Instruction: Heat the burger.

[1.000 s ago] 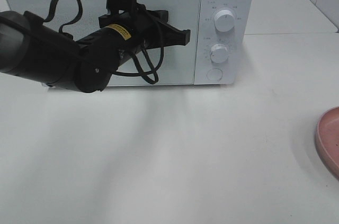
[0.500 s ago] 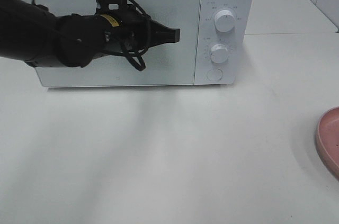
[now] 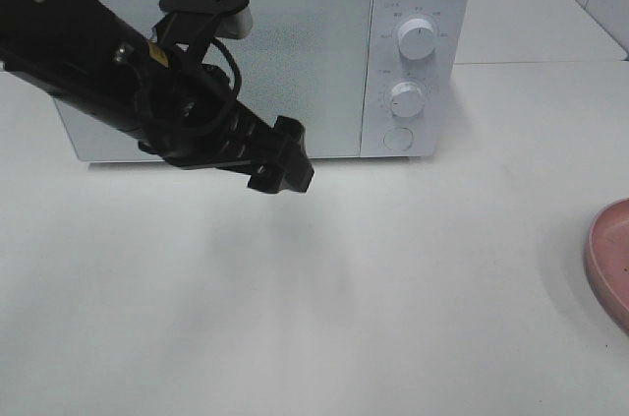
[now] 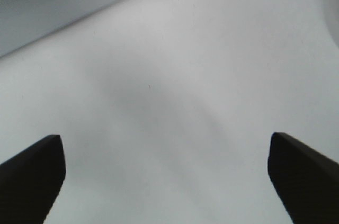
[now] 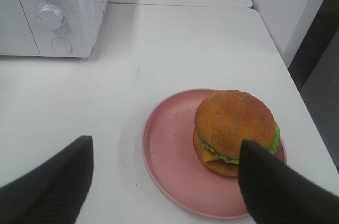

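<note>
The burger (image 5: 233, 123), with a golden-brown bun and green lettuce, stands on a pink plate (image 5: 169, 155) on the white table; only the right wrist view shows it. My right gripper (image 5: 164, 147) hovers over the plate's near side, open, its fingers wide apart with nothing between them. In the high view only the plate's rim (image 3: 611, 259) shows at the right edge. My left gripper (image 3: 280, 168) hangs low in front of the white microwave (image 3: 295, 42), whose door is shut. The left wrist view shows that gripper (image 4: 169, 176) open over bare table.
The microwave's two knobs (image 3: 417, 39) and round button (image 3: 396, 138) sit on its right panel. The left arm's black body (image 3: 88, 52) covers the left part of the door. The table's right edge (image 5: 275, 49) runs close beside the plate.
My left gripper has swung down and back from the microwave door toward the table, and its jaws have opened. The right gripper and the plate have not moved.
</note>
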